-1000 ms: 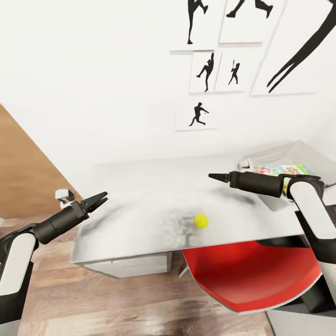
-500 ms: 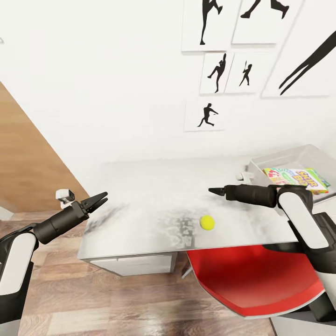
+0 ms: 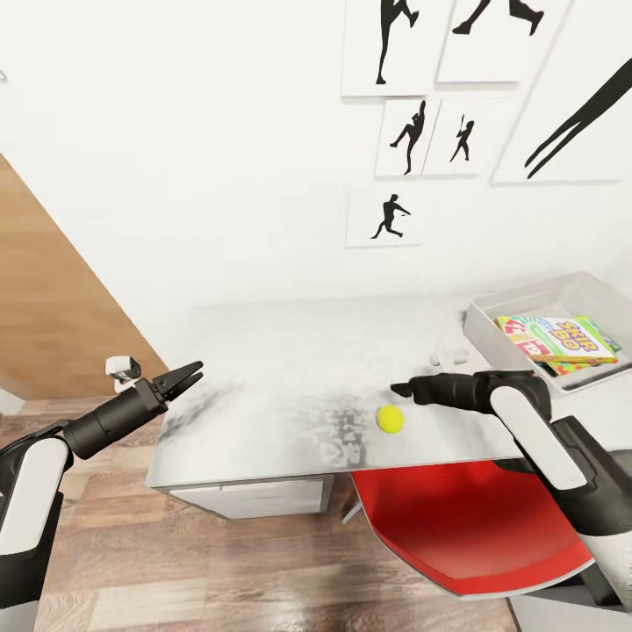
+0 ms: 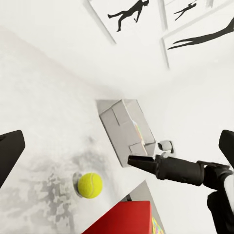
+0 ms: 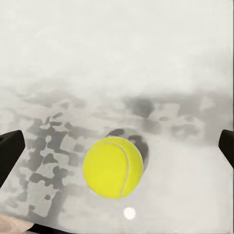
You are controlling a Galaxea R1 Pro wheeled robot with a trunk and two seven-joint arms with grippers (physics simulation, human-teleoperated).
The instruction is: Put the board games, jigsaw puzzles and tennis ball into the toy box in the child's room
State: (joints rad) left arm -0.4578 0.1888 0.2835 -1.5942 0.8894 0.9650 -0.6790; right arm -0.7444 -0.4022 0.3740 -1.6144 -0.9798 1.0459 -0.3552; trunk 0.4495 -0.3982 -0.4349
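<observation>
Landmark: the table (image 3: 290,351), white-topped, against the wall with its black silhouette prints (image 3: 386,215).
Ball: the ball (image 3: 390,419) lies on the table top near the front edge, above the red chair (image 3: 474,527). It also shows in the left wrist view (image 4: 90,185) and large in the right wrist view (image 5: 113,167).
Toy box: the toy box (image 3: 491,338) stands at the table's right end, well apart from the ball. A "Skip-Bo" game (image 3: 557,341) lies flat inside it.
Right gripper: the right gripper (image 3: 401,388) is low over the table just above the ball and not touching it. Its fingers (image 5: 10,151) stand spread wide at either side of the ball in the right wrist view.
Left gripper: the left gripper (image 3: 189,373) hangs at the table's left edge, well apart from the ball, its fingertips parted.
</observation>
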